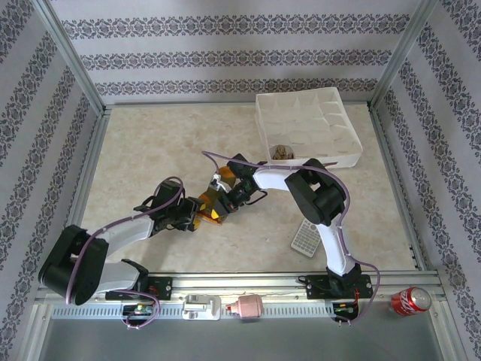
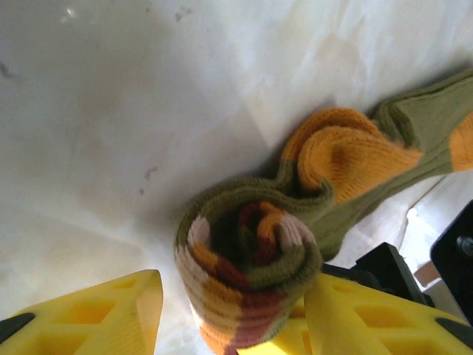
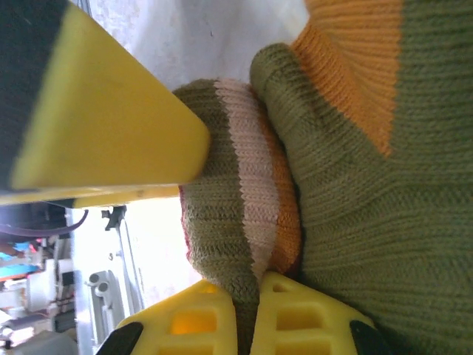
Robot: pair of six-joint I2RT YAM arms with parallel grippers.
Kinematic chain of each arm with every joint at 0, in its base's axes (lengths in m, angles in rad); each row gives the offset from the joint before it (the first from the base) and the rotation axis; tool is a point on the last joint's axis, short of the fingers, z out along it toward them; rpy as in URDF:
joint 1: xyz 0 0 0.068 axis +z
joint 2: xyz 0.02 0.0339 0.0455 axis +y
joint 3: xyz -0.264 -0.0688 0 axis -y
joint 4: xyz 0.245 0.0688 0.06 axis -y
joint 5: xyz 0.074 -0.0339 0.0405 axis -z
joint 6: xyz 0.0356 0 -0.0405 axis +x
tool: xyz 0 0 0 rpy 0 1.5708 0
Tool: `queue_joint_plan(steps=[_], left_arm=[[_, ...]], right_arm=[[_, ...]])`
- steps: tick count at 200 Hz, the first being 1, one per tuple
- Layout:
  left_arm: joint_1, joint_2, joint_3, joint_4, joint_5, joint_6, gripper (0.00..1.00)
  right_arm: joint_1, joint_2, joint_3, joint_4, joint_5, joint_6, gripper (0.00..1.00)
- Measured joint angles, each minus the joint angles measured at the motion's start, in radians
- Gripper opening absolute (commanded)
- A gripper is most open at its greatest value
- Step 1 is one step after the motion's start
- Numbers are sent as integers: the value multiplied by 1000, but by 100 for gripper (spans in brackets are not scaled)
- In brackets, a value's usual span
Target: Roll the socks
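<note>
An olive green sock point(image 2: 414, 126) with an orange heel lies on the pale table, and its striped cuff end is wound into a tight roll point(image 2: 247, 259). My left gripper point(image 2: 236, 296) stands open astride that roll; its right finger point(image 2: 369, 318) touches the roll and its left finger point(image 2: 96, 318) stands clear. My right gripper point(image 3: 255, 285) is shut, pinching a fold of the olive sock point(image 3: 355, 185) beside the striped bands. In the top view both grippers, left point(image 1: 197, 214) and right point(image 1: 225, 197), meet at mid-table. A brown patterned bundle point(image 1: 282, 153) sits in the white box.
A white divided box point(image 1: 342, 139) stands at the back right. A grey remote-like keypad point(image 1: 304, 237) lies by the right arm's base. A red can point(image 1: 409, 301) and a pink item point(image 1: 248, 306) rest on the front rail. Metal frame posts border the table.
</note>
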Motion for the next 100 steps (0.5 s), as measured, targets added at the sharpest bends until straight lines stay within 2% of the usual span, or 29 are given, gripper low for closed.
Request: queue_joint_plan(steps=[13, 24, 46, 53, 74, 91, 100], left_arm=[[-7, 40, 0, 32, -2, 5, 44], [-8, 50, 1, 34, 0, 8, 36], [-15, 74, 8, 32, -1, 13, 0], [-16, 77, 16, 33, -5, 13, 0], [-32, 78, 28, 19, -17, 9, 0], [-44, 52, 28, -35, -7, -10, 0], [-47, 31, 27, -79, -5, -19, 0]], right_arm=[[-3, 14, 14, -16, -18, 17, 0], [-6, 22, 19, -22, -31, 27, 0], [-7, 24, 18, -34, -45, 44, 0], [-7, 23, 13, -35, -45, 45, 0], [-5, -12, -25, -14, -14, 26, 22], [21, -94, -107, 37, 70, -29, 38], [46, -164, -175, 72, 139, -66, 43]])
